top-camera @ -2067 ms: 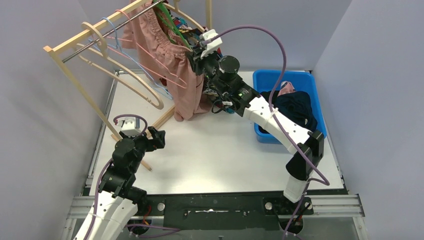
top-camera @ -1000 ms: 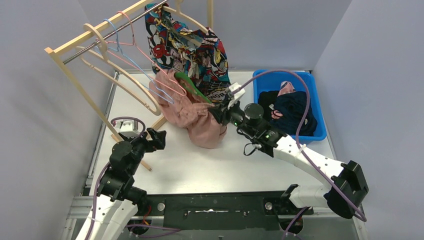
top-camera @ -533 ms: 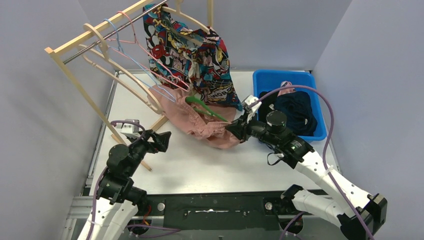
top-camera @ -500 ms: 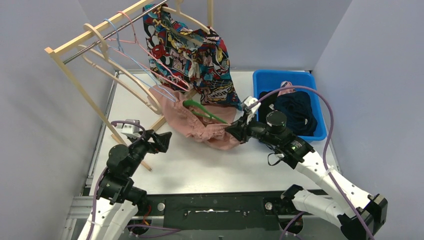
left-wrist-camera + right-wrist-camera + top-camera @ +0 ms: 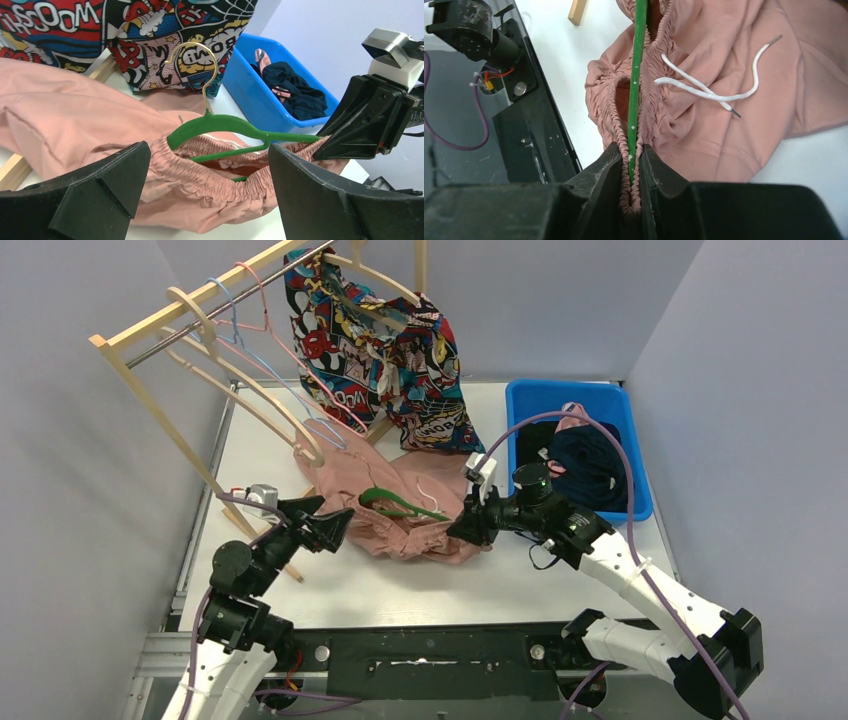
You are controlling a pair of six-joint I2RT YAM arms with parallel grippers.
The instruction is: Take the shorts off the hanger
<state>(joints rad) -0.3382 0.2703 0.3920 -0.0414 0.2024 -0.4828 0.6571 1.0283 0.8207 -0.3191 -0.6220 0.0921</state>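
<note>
Overhead, the whole table (image 5: 450, 580) is being shown. The dusty pink shorts (image 5: 420, 530) are lying in a heap near its middle, with the green hanger (image 5: 400, 505) poking out of the waist. The comic print shorts (image 5: 390, 350) are hanging on the wooden rack (image 5: 180, 305), and dark shorts (image 5: 590, 465) are lying in the blue bin (image 5: 600, 390). The right arm is being stretched low across the table, so that the right gripper (image 5: 465, 530) is touching the heap's right end. The left arm is being bent forward, with the left gripper (image 5: 325, 525) just beside the heap's left end.

From the left wrist, the hanger's gold hook (image 5: 200, 65) is being shown clearly, which the view from above is not doing. The left gripper (image 5: 209, 150) is being held wide open, facing the gathered waist.

From the right wrist, the right gripper (image 5: 630, 160) is being shown closed on the green hanger's bar, with the gathered waist pinched in too. A white drawstring (image 5: 709, 90) is lying on the pink cloth.
</note>
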